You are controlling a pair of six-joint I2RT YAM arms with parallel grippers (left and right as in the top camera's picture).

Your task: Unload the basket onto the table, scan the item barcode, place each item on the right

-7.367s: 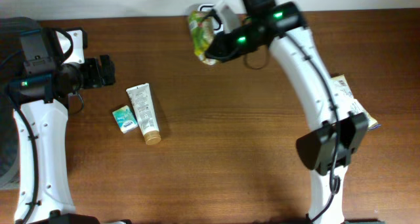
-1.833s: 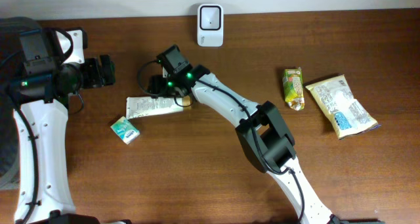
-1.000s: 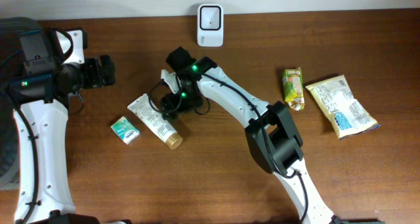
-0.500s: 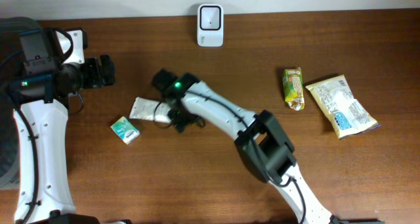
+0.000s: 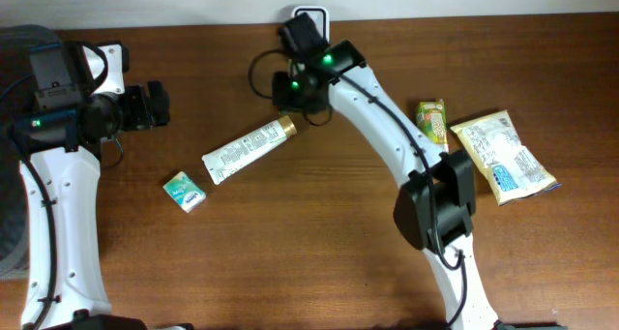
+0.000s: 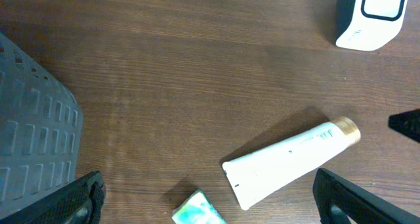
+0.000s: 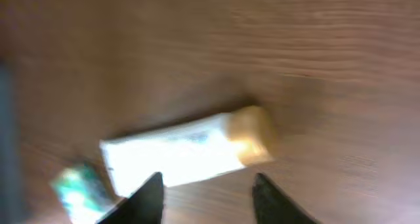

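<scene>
A white tube with a gold cap [image 5: 247, 148] lies slantwise on the wooden table, cap toward the upper right, held by nothing. It shows too as the tube [image 6: 292, 163] in the left wrist view and as a blurred tube [image 7: 184, 152] in the right wrist view. My right gripper [image 5: 293, 86] hovers just past the cap, in front of the white scanner [image 5: 309, 16]; its jaws stand apart over bare wood [image 7: 207, 201]. A small teal box [image 5: 185, 191] sits left of the tube. My left gripper [image 5: 147, 107] stays wide open at the far left.
A green snack pack [image 5: 433, 129] and a white and yellow bag [image 5: 503, 156] lie at the right. A grey basket [image 6: 33, 145] stands at the table's left end. The scanner [image 6: 371, 17] sits against the back edge.
The tube swung round and now lies with its cap toward the scanner. My right gripper moved up and right, off the tube toward the scanner, and its jaws narrowed. The left arm stayed put.
</scene>
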